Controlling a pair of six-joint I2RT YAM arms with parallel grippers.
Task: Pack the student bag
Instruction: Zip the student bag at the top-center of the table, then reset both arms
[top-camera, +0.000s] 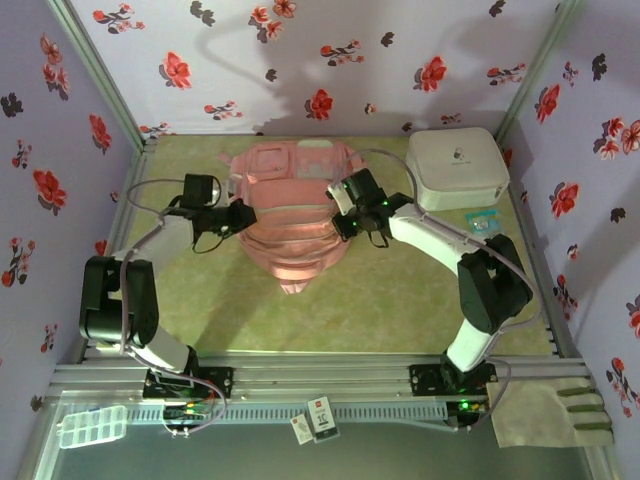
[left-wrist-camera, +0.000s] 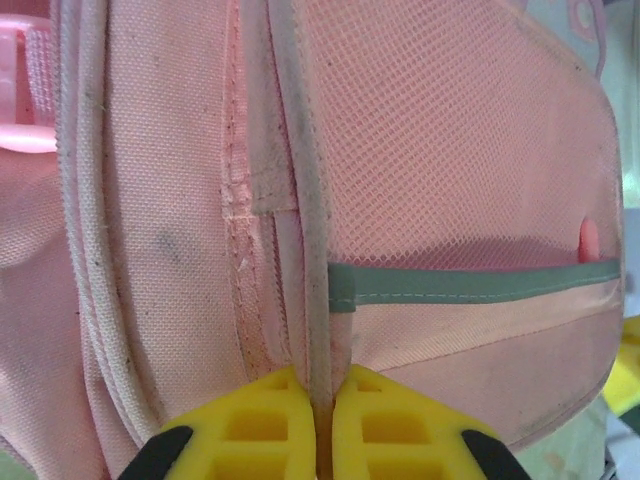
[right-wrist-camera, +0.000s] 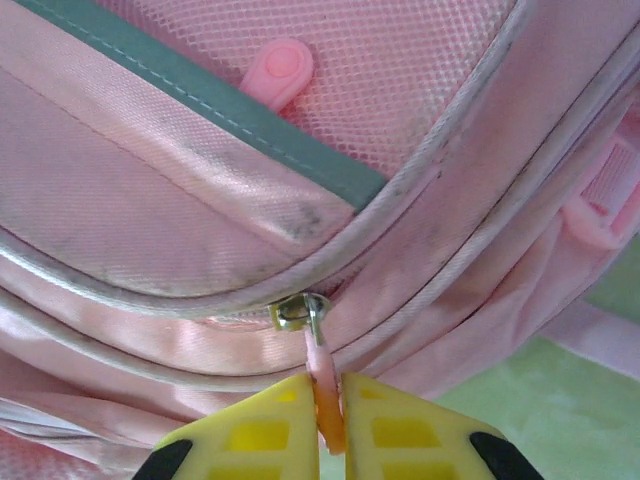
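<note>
Overhead: bag (top-camera: 290, 215) lay at middle of desk (top-camera: 400, 300), case (top-camera: 457, 168) far right. Left wrist close-up: left jaws pressed together on piping (left-wrist-camera: 312, 250). Right wrist close-up: right jaws pinched pink zip pull (right-wrist-camera: 320, 362).

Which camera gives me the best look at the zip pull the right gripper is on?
Right wrist: the zip pull sits close up, pinched in the right gripper just below its metal slider. Top external has that gripper at the student bag, pull too small to make out. Left wrist faces another seam.
</note>
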